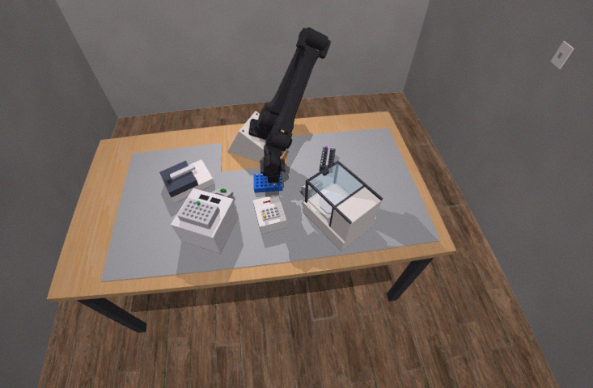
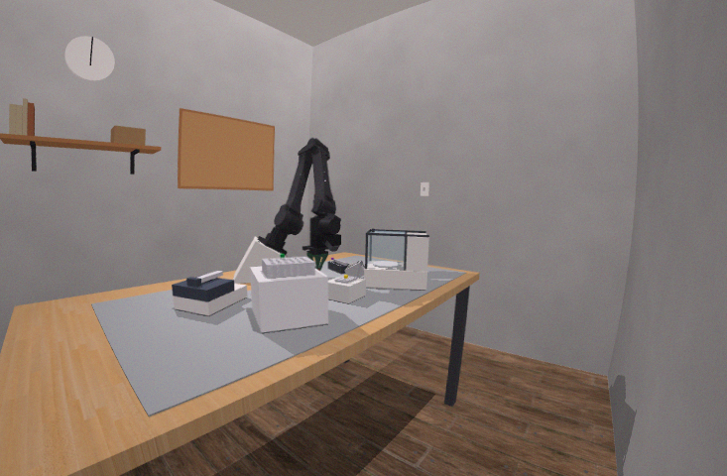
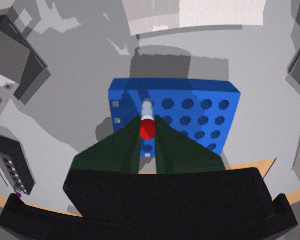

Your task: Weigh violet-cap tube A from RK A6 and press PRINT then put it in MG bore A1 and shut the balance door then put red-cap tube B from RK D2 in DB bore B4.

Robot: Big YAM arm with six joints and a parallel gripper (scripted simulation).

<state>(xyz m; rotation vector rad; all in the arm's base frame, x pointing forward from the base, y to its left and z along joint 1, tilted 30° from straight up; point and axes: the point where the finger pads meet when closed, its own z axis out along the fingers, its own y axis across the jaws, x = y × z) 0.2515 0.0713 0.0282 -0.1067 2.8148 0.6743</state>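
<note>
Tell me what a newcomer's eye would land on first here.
First, the tall black jointed arm, rising above the wooden bench and reaching down to the blue tube rack. Next, the glass-topped white balance beyond the rack, toward one end of the grey mat. Up close, the bright red cap stands out between the dark green gripper fingers.

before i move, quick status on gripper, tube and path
gripper shut on red-capped tube B, over blue tube rack
white station with yellow cap just beyond rack, possible obstacle
</note>
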